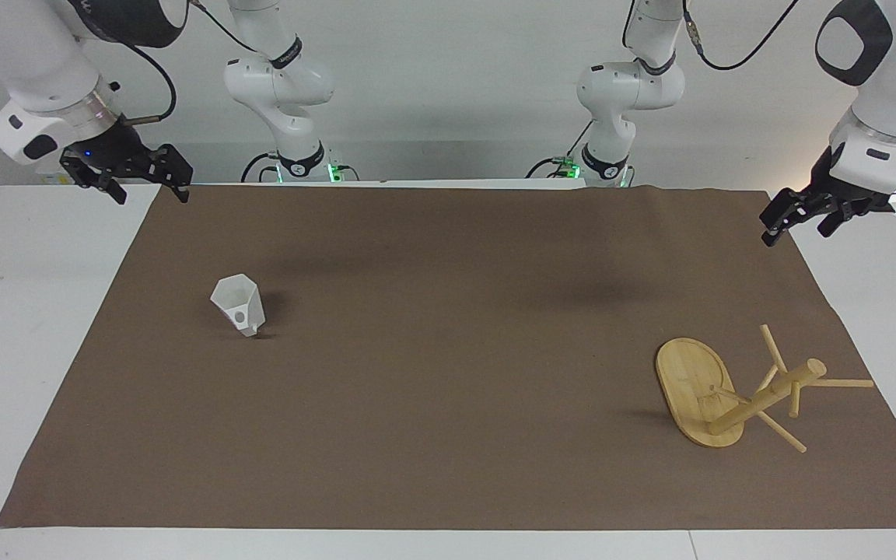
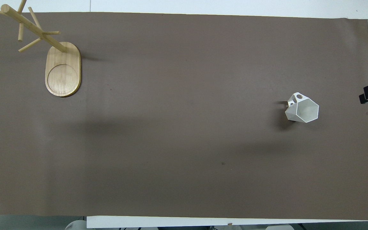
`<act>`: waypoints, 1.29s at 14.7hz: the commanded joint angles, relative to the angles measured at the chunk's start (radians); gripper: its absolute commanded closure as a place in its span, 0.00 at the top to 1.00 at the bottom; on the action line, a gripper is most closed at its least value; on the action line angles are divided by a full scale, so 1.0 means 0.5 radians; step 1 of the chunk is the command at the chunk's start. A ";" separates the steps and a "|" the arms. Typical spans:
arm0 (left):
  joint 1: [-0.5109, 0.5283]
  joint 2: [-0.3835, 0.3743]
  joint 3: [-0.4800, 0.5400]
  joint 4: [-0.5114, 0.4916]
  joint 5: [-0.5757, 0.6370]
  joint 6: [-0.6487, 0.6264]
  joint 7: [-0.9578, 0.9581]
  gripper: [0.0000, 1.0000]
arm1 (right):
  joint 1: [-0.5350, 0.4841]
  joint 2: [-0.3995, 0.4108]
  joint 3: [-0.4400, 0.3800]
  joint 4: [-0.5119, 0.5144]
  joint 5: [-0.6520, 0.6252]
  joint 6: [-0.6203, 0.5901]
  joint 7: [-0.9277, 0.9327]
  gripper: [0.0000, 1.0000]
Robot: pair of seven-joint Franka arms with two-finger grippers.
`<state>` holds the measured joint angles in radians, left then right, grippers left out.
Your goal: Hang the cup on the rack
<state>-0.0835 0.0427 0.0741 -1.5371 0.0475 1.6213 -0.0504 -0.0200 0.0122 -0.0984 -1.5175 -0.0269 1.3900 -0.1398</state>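
While both arms waited with jaws open, right gripper [image 1: 145, 180] over its desk corner and left gripper [image 1: 804, 216] likewise, the cup [image 1: 239, 305] stood upright toward the right arm's end, well apart from the rack [image 1: 697, 401]; gripping its rim and leaving the handle hole free seemed wisest.

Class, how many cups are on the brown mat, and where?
1. The white angular cup stands on the brown mat toward the right arm's end, apart from the bamboo mug tree.

White angular cup [image 1: 239, 305] upright on brown mat, right arm's end; bamboo rack [image 1: 736, 393] upright, left arm's end.
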 commanded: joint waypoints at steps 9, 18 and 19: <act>0.014 -0.045 -0.004 -0.058 -0.015 0.022 -0.007 1.00 | -0.006 -0.024 0.037 -0.002 -0.023 -0.022 0.016 1.00; 0.011 -0.045 -0.004 -0.058 -0.015 0.022 -0.007 1.00 | -0.272 0.107 0.019 0.010 0.111 0.113 -1.356 1.00; 0.014 -0.045 -0.004 -0.058 -0.015 0.022 -0.007 1.00 | -0.331 0.177 0.019 0.058 0.176 0.128 -1.617 1.00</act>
<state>-0.0835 0.0427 0.0741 -1.5371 0.0475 1.6213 -0.0504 -0.1156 0.0379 -0.0939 -1.5230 0.0028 1.4363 -0.7288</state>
